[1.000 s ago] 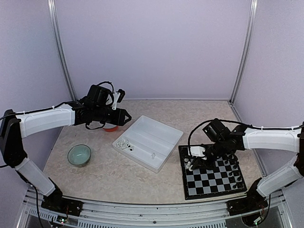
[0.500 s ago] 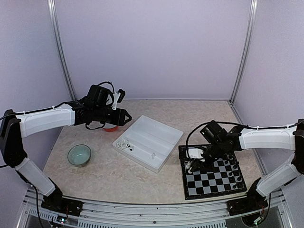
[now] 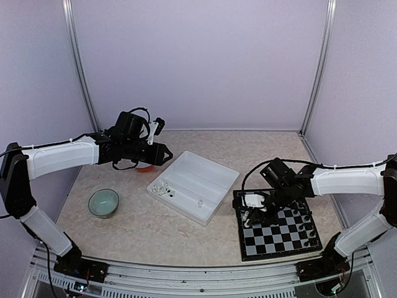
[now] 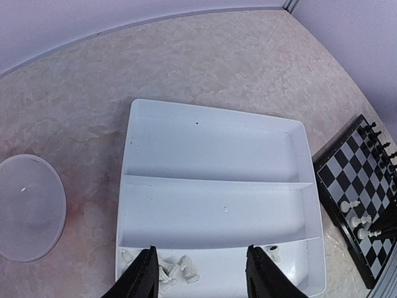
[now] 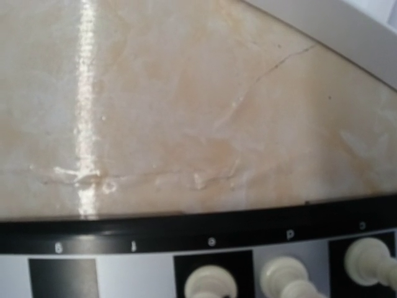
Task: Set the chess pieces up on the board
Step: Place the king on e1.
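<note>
The board (image 3: 277,233) lies at the right front of the table. White chess pieces (image 3: 246,215) stand along its left edge and black ones (image 3: 304,223) along its right. My right gripper (image 3: 254,213) hangs low over that left edge; its fingers are too small and dark to read. The right wrist view shows no fingers, only the board's border (image 5: 198,230) and white pieces (image 5: 211,284) close below. My left gripper (image 4: 201,279) is open above the white tray (image 4: 214,133), with loose white pieces (image 4: 180,268) in the near compartment.
The divided white tray (image 3: 193,185) sits mid-table beside the board. A green bowl (image 3: 103,202) stands at the left front. An orange object (image 3: 144,167) lies under my left arm. A clear round lid (image 4: 28,205) rests left of the tray.
My right gripper has shifted slightly left and lower over the board's left edge. The left arm has not moved.
</note>
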Robot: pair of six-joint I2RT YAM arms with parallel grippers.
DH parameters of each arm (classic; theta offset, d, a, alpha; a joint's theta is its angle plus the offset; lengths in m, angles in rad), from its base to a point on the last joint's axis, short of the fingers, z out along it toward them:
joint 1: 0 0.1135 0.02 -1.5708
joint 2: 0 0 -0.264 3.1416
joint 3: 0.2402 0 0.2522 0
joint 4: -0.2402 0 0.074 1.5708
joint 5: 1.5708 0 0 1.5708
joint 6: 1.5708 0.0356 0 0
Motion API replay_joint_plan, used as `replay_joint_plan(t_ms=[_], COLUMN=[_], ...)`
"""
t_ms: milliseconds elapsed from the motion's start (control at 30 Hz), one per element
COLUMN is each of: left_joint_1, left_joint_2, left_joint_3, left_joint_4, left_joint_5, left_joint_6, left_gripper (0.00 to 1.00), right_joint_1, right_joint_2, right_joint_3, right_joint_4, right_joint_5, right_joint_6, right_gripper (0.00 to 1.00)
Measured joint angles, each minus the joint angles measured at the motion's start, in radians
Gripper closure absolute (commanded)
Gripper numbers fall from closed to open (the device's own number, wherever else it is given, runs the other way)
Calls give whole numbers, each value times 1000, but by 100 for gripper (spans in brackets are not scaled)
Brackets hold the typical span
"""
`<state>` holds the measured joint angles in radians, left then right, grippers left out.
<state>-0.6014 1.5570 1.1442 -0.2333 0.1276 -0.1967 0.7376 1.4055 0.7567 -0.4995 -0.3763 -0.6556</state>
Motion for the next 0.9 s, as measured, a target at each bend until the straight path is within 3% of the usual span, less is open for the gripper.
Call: replay_joint_plan(t_ms=[500,733,900], left_joint_1=[-17,-126,-167], left_joint_2=[10,34,87], left_joint_3=[0,42,61], left_joint_4=[-15,-139,-240], left_joint_5=[-13,-222,-275], left_joint_6=[3,-26,-73], left_gripper=[51,51,55], right_joint_1=[3,3,-1], right_joint_2=[1,-74,-80], right_joint_3=[51,146,216], right_joint_4=[-44,-126,-132], right_joint_5=[6,42,61], right_joint_6=[7,-5,-6], right_gripper=[69,69,69])
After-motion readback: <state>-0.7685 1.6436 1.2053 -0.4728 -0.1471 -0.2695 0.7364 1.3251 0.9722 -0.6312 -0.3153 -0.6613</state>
